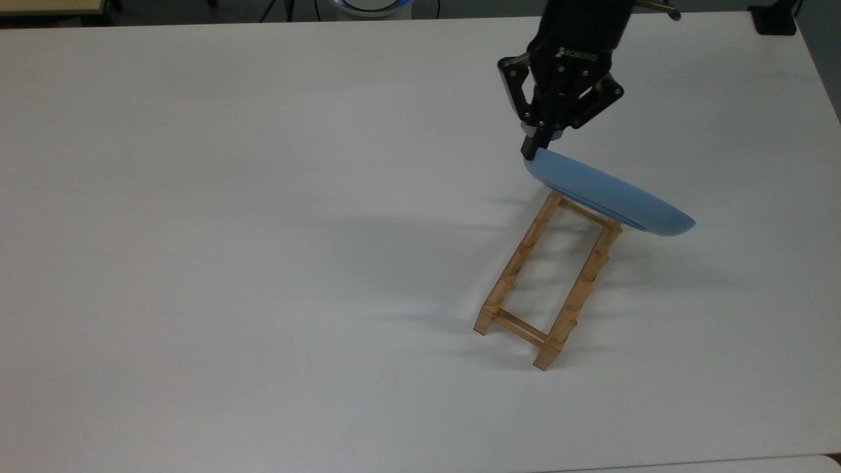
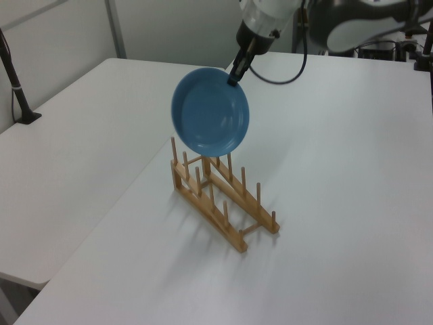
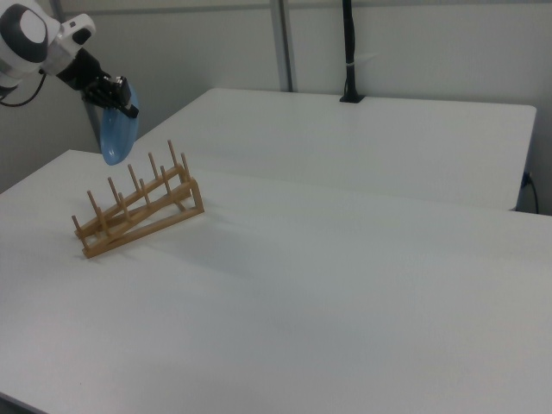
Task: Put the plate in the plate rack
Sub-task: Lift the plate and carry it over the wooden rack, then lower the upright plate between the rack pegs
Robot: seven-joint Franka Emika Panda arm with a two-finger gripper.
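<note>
Plate held in the air above one end of the rack.

We see the black gripper (image 1: pixel 537 152) with its jaws clenched on the rim of the blue plate (image 1: pixel 608 196), which hangs from it almost on edge, not touching the white surface (image 1: pixel 263 230). In the top view the plate covers the far end of the wooden plate rack (image 1: pixel 548 279). In the left view the plate (image 2: pixel 210 111) faces us with its hollow side, and its lower edge is just over the tallest pegs at the rack's (image 2: pixel 220 200) far end. In the right view the plate (image 3: pixel 114 134) is seen edge-on, just beside the rack's (image 3: pixel 138 211) pegs. We cannot tell whether the plate touches any peg.
</note>
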